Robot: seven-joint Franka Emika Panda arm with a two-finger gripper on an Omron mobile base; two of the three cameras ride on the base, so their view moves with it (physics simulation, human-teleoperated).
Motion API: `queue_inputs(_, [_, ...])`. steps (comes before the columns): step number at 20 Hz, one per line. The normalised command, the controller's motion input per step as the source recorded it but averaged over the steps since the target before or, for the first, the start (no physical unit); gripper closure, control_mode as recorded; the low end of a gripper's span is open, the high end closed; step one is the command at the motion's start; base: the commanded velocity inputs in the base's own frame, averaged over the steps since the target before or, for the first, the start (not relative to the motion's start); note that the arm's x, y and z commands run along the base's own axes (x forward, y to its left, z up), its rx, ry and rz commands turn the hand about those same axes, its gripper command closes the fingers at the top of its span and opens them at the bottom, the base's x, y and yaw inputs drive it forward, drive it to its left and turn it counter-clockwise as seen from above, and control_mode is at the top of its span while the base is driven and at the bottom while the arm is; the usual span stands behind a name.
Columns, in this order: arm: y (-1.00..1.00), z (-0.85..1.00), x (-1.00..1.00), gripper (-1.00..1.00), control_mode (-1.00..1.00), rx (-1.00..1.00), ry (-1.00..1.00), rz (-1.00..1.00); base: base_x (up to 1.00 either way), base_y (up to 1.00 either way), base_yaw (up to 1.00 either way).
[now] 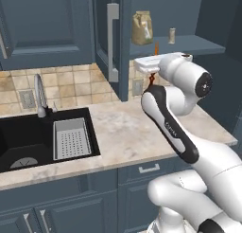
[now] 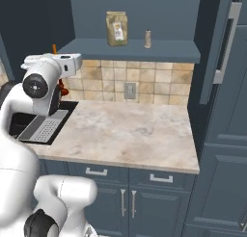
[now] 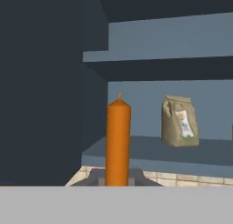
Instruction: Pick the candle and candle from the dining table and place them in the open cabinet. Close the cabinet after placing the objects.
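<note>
My gripper (image 3: 117, 180) is shut on the slender orange-red candle (image 3: 118, 141), which stands upright between the fingers. In the left base view its tip (image 1: 156, 48) pokes above the white hand and its flared foot hangs below. The hand hovers over the counter just in front of the open cabinet's blue shelf (image 1: 198, 43), level with its edge. The stubby grey-beige candle (image 1: 172, 35) (image 2: 148, 38) stands on that shelf, right of a brown paper bag (image 1: 142, 27) (image 2: 116, 28) (image 3: 180, 121). The dining table is out of view.
The cabinet's open doors (image 1: 112, 42) (image 2: 226, 43) with long silver handles flank the shelf. Below lies a marble-look counter (image 2: 130, 130) with a black sink (image 1: 28, 137), a faucet (image 1: 39, 94) and a grey strainer tray (image 1: 71, 139). Tiled backsplash holds an outlet (image 2: 129, 90).
</note>
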Motion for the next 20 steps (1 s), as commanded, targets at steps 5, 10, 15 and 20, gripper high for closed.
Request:
queue_inputs(5, [0.02,0.83,0.00,1.00,-1.00,-0.02,0.02,-0.03,0.00,0.00,0.00])
queue_inputs(10, [-0.58,0.10,0.05,1.00,-1.00,-0.08,0.08,0.04,0.00,0.00,0.00])
queue_inputs(15, [-0.55,0.00,0.12,1.00,-1.00,0.00,0.04,0.03,0.00,0.00,0.00])
queue_inputs(20, [-0.02,0.00,0.00,1.00,-1.00,0.01,-0.05,0.00,0.00,0.00,0.00])
